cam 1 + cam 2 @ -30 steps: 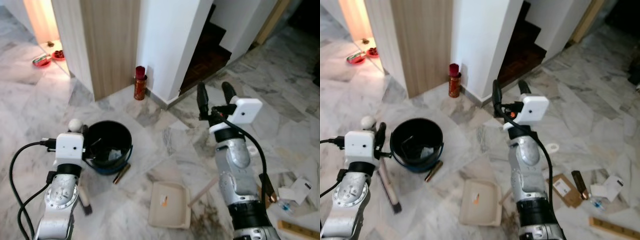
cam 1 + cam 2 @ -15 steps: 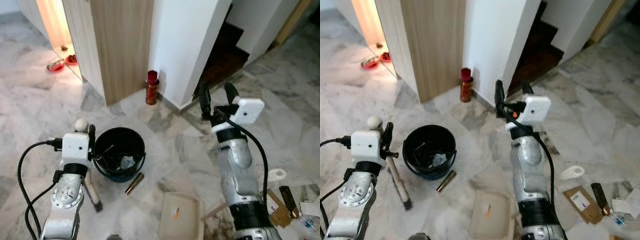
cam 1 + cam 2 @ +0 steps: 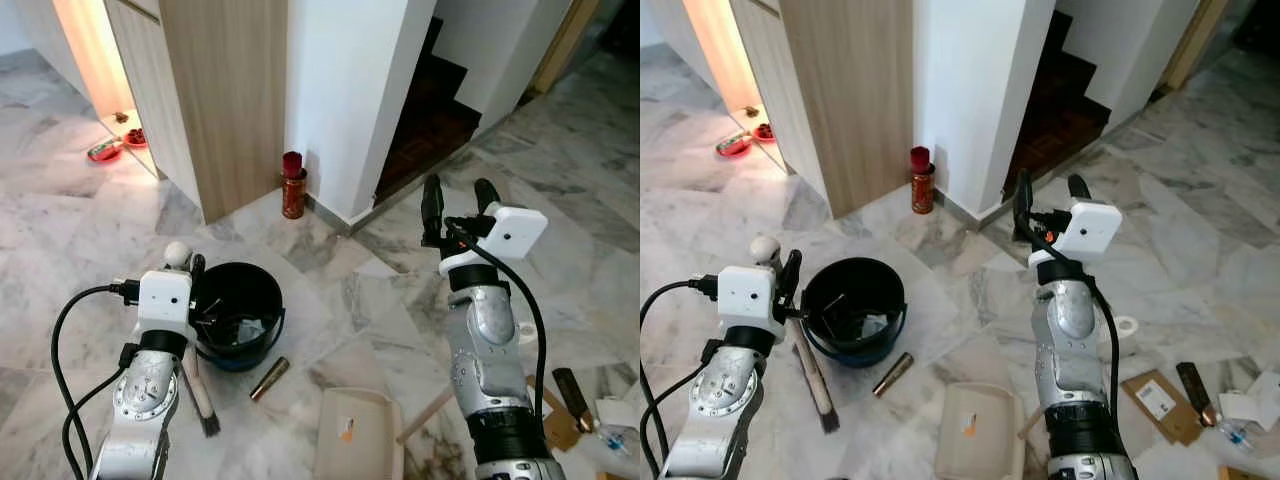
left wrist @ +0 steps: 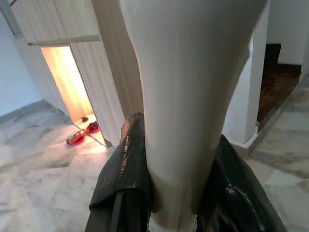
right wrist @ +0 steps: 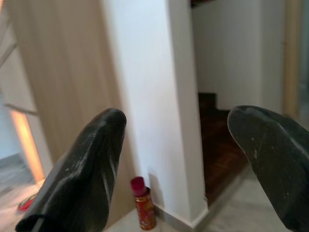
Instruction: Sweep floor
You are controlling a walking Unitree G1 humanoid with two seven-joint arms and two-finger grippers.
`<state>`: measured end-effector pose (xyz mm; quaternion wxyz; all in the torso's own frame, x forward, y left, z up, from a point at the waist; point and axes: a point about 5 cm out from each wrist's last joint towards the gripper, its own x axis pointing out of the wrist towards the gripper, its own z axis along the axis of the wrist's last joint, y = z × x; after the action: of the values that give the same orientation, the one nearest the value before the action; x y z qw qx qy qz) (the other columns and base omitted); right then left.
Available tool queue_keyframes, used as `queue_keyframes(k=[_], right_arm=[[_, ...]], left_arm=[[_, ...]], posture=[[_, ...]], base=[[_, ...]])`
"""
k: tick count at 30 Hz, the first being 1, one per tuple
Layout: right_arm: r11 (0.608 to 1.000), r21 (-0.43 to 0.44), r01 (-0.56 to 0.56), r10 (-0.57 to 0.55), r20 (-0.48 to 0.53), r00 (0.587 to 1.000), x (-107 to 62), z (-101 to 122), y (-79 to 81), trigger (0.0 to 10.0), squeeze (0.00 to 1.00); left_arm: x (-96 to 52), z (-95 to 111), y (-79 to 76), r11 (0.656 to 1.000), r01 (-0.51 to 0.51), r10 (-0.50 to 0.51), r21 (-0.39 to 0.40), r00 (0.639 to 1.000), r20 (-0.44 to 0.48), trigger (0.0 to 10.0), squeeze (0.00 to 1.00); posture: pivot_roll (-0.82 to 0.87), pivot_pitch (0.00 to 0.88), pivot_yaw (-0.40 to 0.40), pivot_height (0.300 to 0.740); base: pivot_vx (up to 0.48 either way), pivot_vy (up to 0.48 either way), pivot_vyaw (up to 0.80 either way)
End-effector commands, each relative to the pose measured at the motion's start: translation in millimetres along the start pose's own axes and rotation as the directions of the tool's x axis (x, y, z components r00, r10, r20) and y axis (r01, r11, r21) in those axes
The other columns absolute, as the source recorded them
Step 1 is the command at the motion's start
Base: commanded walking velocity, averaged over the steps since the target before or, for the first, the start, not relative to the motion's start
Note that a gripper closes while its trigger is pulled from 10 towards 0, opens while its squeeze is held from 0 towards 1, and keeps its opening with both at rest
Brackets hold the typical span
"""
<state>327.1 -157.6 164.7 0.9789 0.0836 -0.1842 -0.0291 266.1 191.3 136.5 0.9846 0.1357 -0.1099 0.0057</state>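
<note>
The left hand (image 3: pixel 780 280) is clamped on the pale handle of a brush (image 3: pixel 812 375), and in the left wrist view that handle (image 4: pixel 186 96) sits squeezed between the two black fingers (image 4: pixel 123 169). The brush hangs down from the hand with its dark bristle end touching the marble floor (image 3: pixel 940 290), just at 7 o'clock of the black bucket (image 3: pixel 853 310). The bucket has some scraps in it, but it's hard to tell what they are. A small brown tube (image 3: pixel 893 373) lies on the floor at about 5 o'clock of the bucket, and a cream dustpan (image 3: pixel 978 433) sits a bit further out the same way, with a small orange speck on it. The right hand (image 3: pixel 1050 205) is raised in the air with its fingers spread wide, holding nothing, pointing toward the white wall corner and the dark stairs (image 3: pixel 1060 100). At the foot of that wall, next to the wooden panel, stands a red can (image 3: pixel 922 181). Over at 3 o'clock of the right arm there's litter on the floor: a roll of tape (image 3: pixel 1124 329), a piece of cardboard (image 3: pixel 1155 397) and some paper bits (image 3: pixel 1240 405).
</note>
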Motion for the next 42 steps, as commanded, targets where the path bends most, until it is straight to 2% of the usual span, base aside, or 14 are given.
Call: queue_keyframes(k=[1, 7, 12, 17, 18, 21, 25, 29, 31, 35, 36, 37, 39, 42], right_arm=[[0.999, -0.009, 0.041, -0.041, -0.004, 0.999, -1.5, -2.2, -6.0, 10.0, 0.00], [0.990, -0.074, 0.117, -0.120, -0.039, 0.992, -7.8, -11.4, -18.6, 10.0, 0.00], [0.959, -0.152, 0.238, -0.241, -0.006, 0.970, -9.8, -5.5, -41.6, 10.0, 0.00], [0.952, -0.179, 0.248, -0.251, 0.004, 0.968, -8.1, -2.6, -47.3, 10.0, 0.00], [0.945, -0.216, 0.244, -0.249, 0.004, 0.968, -7.7, -2.7, -47.8, 10.0, 1.00], [0.938, -0.235, 0.255, -0.262, 0.002, 0.965, -7.5, -2.6, -49.6, 10.0, 1.00], [0.891, -0.338, 0.303, -0.335, -0.039, 0.941, -10.4, -6.2, -58.3, 10.0, 1.00], [0.865, -0.391, 0.315, -0.375, -0.085, 0.923, -15.3, -9.9, -66.5, 10.0, 1.00], [0.834, -0.445, 0.327, -0.415, -0.116, 0.902, -25.1, -8.9, -78.9, 10.0, 1.00], [0.803, -0.489, 0.342, -0.443, -0.103, 0.891, -34.6, -2.2, -88.6, 10.0, 1.00], [0.794, -0.500, 0.345, -0.448, -0.099, 0.888, -37.1, -0.5, -90.1, 10.0, 0.24], [0.783, -0.515, 0.349, -0.458, -0.096, 0.884, -41.0, 1.4, -92.6, 10.0, 0.00], [0.767, -0.529, 0.364, -0.482, -0.098, 0.871, -45.7, 2.1, -96.1, 10.0, 0.00], [0.725, -0.524, 0.447, -0.582, -0.118, 0.805, -59.5, -2.3, -109.3, 10.0, 0.00]], left_arm=[[1.0, 0.6, 3.7, 1.000, 0.004, -0.005, 0.017, 1.000, 0.003, 10.0, 0.00], [5.6, -0.3, 8.3, 0.999, 0.015, -0.015, 0.035, 1.000, -0.003, 10.0, 0.00], [8.8, 0.5, 6.9, 0.999, 0.027, -0.027, 0.035, 1.000, 0.004, 10.0, 0.00], [8.9, 0.0, 4.8, 0.999, 0.028, -0.029, 0.032, 1.000, 0.006, 10.0, 0.00], [8.7, -0.2, 3.9, 0.999, 0.028, -0.028, 0.030, 1.000, 0.005, 10.0, 0.00], [8.2, -0.1, 2.5, 0.999, 0.027, -0.027, 0.029, 1.000, 0.005, 10.0, 0.00], [3.8, -2.1, 4.4, 1.000, 0.018, -0.018, 0.026, 1.000, -0.003, 10.0, 0.00], [1.3, -3.6, 4.6, 1.000, 0.015, -0.015, 0.025, 1.000, -0.009, 10.0, 0.00], [-0.6, -4.7, 4.3, 1.000, 0.012, -0.011, 0.022, 1.000, -0.014, 10.0, 0.00], [-2.0, -5.8, 2.5, 1.000, 0.013, -0.013, 0.017, 1.000, -0.019, 10.0, 0.00], [-2.2, -6.0, 1.8, 1.000, 0.014, -0.013, 0.015, 1.000, -0.020, 10.0, 0.00], [-2.4, -6.2, 0.6, 1.000, 0.015, -0.015, 0.012, 1.000, -0.021, 10.0, 0.00], [-2.7, -6.5, -0.6, 1.000, 0.018, -0.017, 0.009, 1.000, -0.022, 10.0, 0.00], [-3.3, -7.1, -2.4, 1.000, 0.023, -0.023, 0.005, 0.999, -0.025, 10.0, 0.00]], posture=[[0.21, 0.032, -0.041, 0.740], [0.21, 0.018, -0.021, 0.740], [0.20, 0.011, -0.017, 0.740], [0.20, 0.008, -0.027, 0.740], [0.20, 0.011, -0.031, 0.740], [0.20, 0.017, -0.036, 0.740], [0.19, 0.027, -0.043, 0.740], [0.19, 0.034, -0.049, 0.740], [0.18, 0.041, -0.053, 0.740], [0.16, 0.047, -0.056, 0.740], [0.16, 0.048, -0.057, 0.740], [0.15, 0.052, -0.057, 0.740], [0.15, 0.052, -0.058, 0.740], [0.15, 0.055, -0.056, 0.740]], base=[[0.000, 0.000, 0.00], [0.000, 0.000, 0.00], [0.000, 0.000, 0.00], [0.000, 0.000, 0.00], [0.000, 0.000, 0.00], [0.000, 0.000, 0.00], [0.000, 0.000, 0.00], [0.000, 0.000, 0.00], [0.000, 0.000, 0.00], [0.000, 0.000, 0.00], [0.000, 0.000, 0.00], [0.000, 0.000, 0.00], [0.000, 0.000, 0.00], [0.000, 0.000, 0.00]])
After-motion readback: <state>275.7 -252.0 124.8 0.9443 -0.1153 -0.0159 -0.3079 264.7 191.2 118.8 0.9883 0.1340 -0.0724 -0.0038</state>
